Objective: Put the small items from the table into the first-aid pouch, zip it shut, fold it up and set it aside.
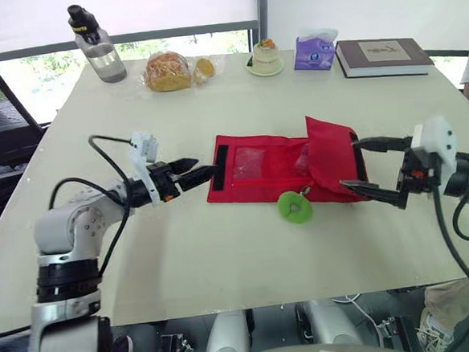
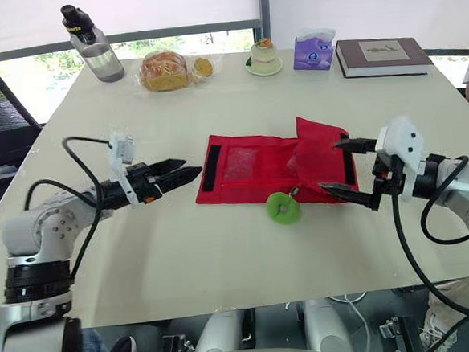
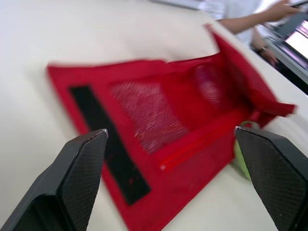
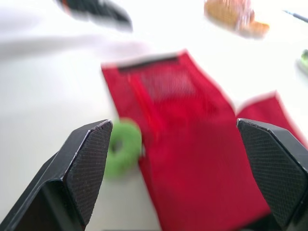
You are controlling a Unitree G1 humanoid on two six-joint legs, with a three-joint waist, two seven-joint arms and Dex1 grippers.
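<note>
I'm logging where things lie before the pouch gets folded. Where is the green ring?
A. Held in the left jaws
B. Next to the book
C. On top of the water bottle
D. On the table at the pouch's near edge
D: the green ring lies on the table right against the near edge of the red pouch, and nothing is gripping it.

The red first-aid pouch (image 1: 274, 169) is lying unfolded on the table (image 1: 225, 265), black strip (image 1: 220, 165) at its left end, its right end folding up. A green ring (image 1: 295, 206) is resting against its near edge.
</note>
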